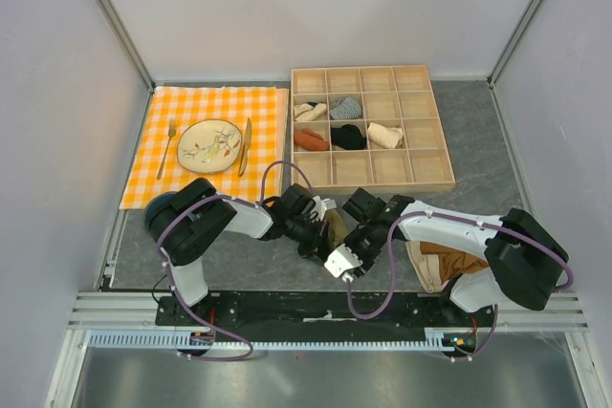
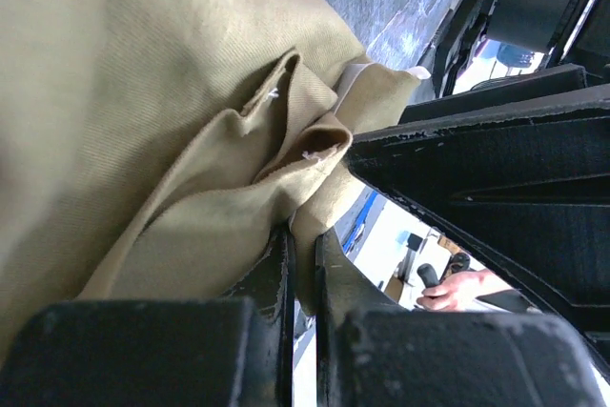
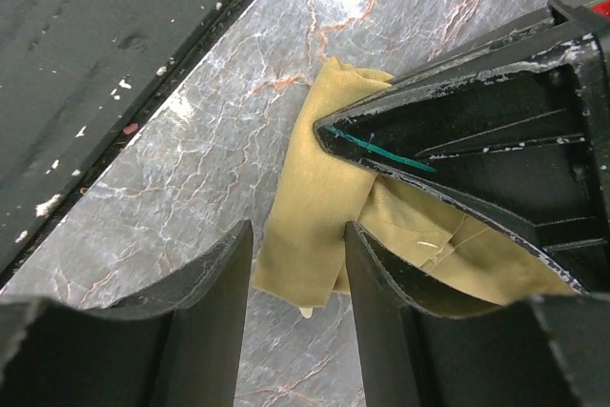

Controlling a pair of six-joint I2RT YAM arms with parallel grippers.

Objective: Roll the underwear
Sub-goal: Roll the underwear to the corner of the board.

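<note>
Underwear [image 3: 303, 188]: olive-khaki cloth bunched between the two arms, near the front edge of the grey marbled surface [image 1: 244, 257]; its folded end lies flat on that surface.
Left fingers [image 2: 335, 283]: nearly together, clamped on a fold at the underwear's edge; creased cloth fills the left part of that wrist view.
Right fingers [image 3: 214, 302]: apart, straddling the folded end; whether either touches the cloth cannot be told.
Arms: both reach inward and meet over the cloth, left fingers just beside the right.
Garment pile [image 1: 442, 263]: rust-brown and cream pieces by the right arm's base.
Wooden divider box [image 1: 421, 131]: back centre, rolled garments in its middle cells.
Checked cloth [image 1: 206, 102]: orange, far left, carrying a plate [image 1: 208, 145], fork [image 1: 169, 145] and knife [image 1: 245, 145].
</note>
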